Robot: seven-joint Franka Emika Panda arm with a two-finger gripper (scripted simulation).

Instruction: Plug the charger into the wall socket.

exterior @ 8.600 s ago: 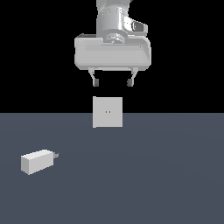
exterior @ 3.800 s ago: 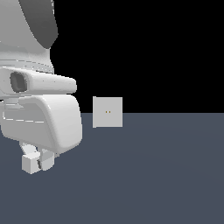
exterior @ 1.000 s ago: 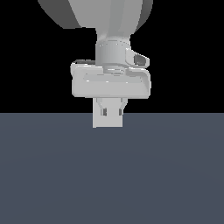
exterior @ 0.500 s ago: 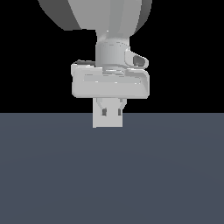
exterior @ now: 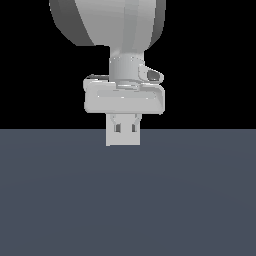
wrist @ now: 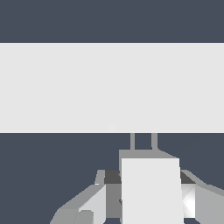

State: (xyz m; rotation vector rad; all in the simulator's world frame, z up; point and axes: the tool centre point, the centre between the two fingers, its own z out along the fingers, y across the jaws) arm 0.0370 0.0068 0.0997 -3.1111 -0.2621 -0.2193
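- The charger (wrist: 151,190) sits between the gripper's fingers, an off-white block with its two short grey prongs pointing away from the hand toward the plate ahead.
- In the wrist view the prongs reach up to the near edge of the wall socket (wrist: 109,87); their tips meet that edge, though whether they have entered the holes cannot be told, since the holes are out of sight from this angle.
- The gripper (wrist: 146,199) is closed onto the charger, one finger on each flank of the block, the jaws only as wide apart as the block itself.
- In the exterior view the gripper (exterior: 125,125) hangs directly in front of the wall socket (exterior: 123,139), covering its upper part and centre; only the lower strip and side edges of the pale square plate show beneath the hand.
- The charger cannot be made out in the exterior view, being hidden among the fingers and the like-coloured plate.
- The wall socket stands upright just beyond the fingertips, at the far edge of the dark blue-grey floor (exterior: 125,200).
- The floor spreads below and around the hand; behind the plate the background is black.
- The white arm (exterior: 107,22) rises above the hand and out of the top of the exterior view.
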